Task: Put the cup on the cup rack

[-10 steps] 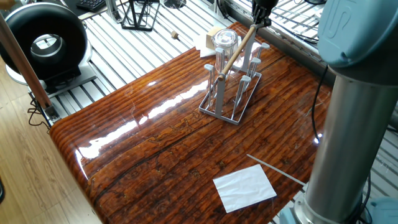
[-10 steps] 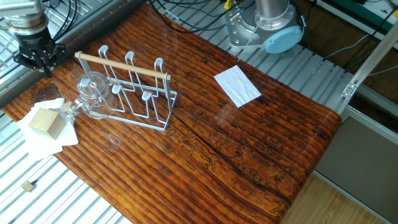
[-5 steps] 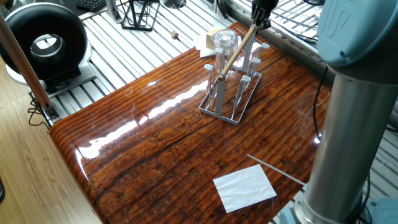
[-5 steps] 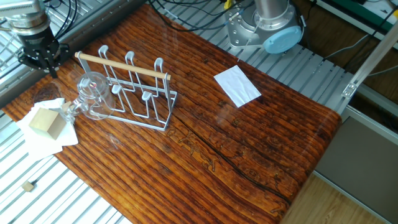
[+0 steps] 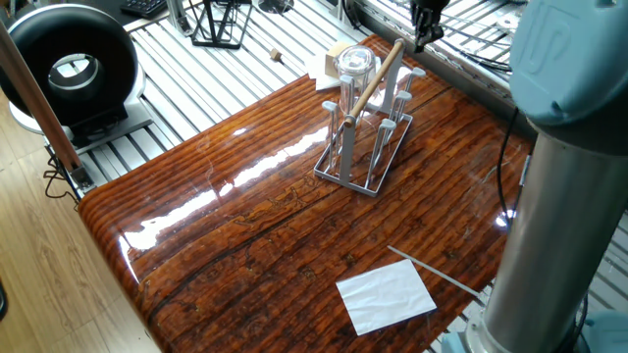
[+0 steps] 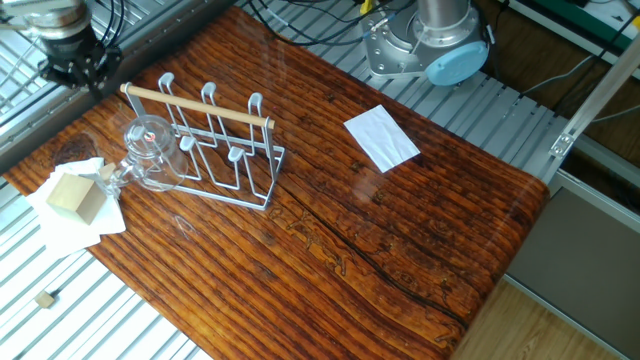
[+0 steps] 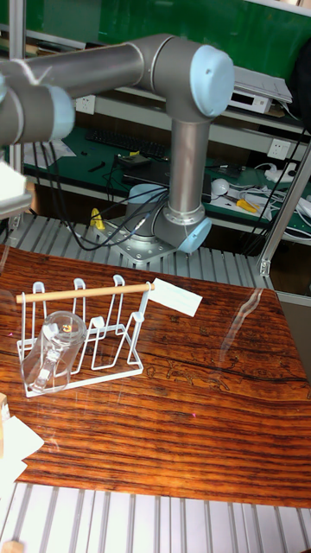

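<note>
The cup (image 6: 148,150) is sitting on the cup rack (image 6: 215,150); a wooden block (image 6: 71,193) is lying just beside; the pincer (image 6: 75,68) is hanging closed, grip unclear.

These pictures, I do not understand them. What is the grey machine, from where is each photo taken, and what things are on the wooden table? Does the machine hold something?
The grey machine is a robot arm bolted beside the wooden table. Its gripper is the dark claw at its end. Two cameras look down at the table from opposite sides; a third, taller picture faces the arm's base from across the table.

On the table stands the cup rack, grey wire with a wooden rod on top. The cup, clear glass, sits on one of its end pegs. Next to the rack is a wooden block on white paper, and another white paper sheet lies nearer the arm's base.

The gripper holds nothing; it is up beyond the rack's end.
</note>
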